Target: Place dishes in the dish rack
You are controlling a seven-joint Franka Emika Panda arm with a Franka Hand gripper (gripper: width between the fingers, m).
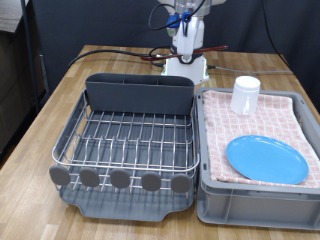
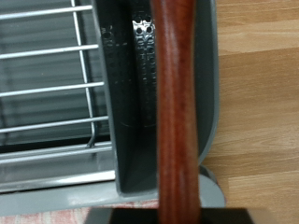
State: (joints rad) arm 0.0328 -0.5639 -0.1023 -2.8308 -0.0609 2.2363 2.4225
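Observation:
My gripper (image 1: 186,42) hangs at the exterior view's top, above the far right end of the dish rack (image 1: 130,140). In the wrist view the brown wooden spoon (image 2: 176,103) runs straight out from my hand, and its handle hangs over the grey utensil caddy (image 2: 131,103) beside the rack's wires (image 2: 47,84). The caddy (image 1: 138,92) stands along the rack's far side. The light-blue plate (image 1: 266,158) and the white cup (image 1: 245,94) sit on the pink checked towel in the grey bin (image 1: 255,200). My fingertips show in the wrist view.
The grey bin stands right of the rack in the exterior view. The robot's white base (image 1: 186,68) and black cables (image 1: 130,52) lie behind the caddy. Bare wooden table (image 2: 262,112) lies beside the caddy.

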